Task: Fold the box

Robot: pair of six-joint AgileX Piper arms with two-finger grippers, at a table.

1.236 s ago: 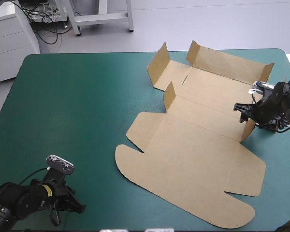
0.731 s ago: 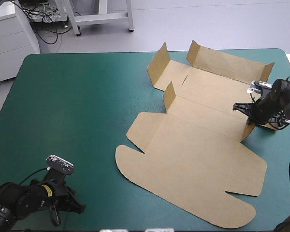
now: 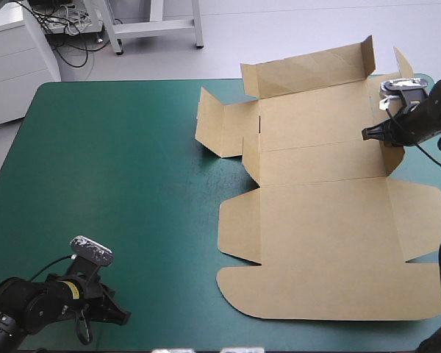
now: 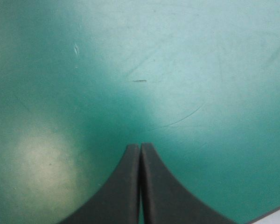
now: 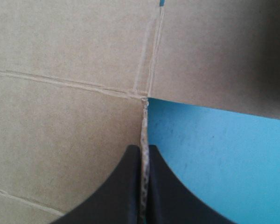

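Observation:
The brown box (image 3: 327, 213) lies as a cut sheet on the right half of the table, its broad lid panel flat toward the near edge and several flaps raised at the far side. My right gripper (image 3: 378, 136) is at the sheet's right side and is shut on a raised side flap (image 3: 394, 151). In the right wrist view the board's edge (image 5: 143, 140) stands pinched between the black fingers (image 5: 126, 186). My left gripper (image 3: 103, 316) rests near the table's near left corner, far from the box. It is shut, its fingers (image 4: 130, 186) meeting over bare teal-green cover.
The left half of the teal-green table (image 3: 110, 184) is bare cover. A raised flap (image 3: 219, 125) stands at the sheet's far left. The far wall of the sheet (image 3: 309, 70) reaches over the table's far edge.
My right gripper has shut on the side flap and pulled it toward the far right. The whole sheet has turned and slid that way. The left arm has not moved.

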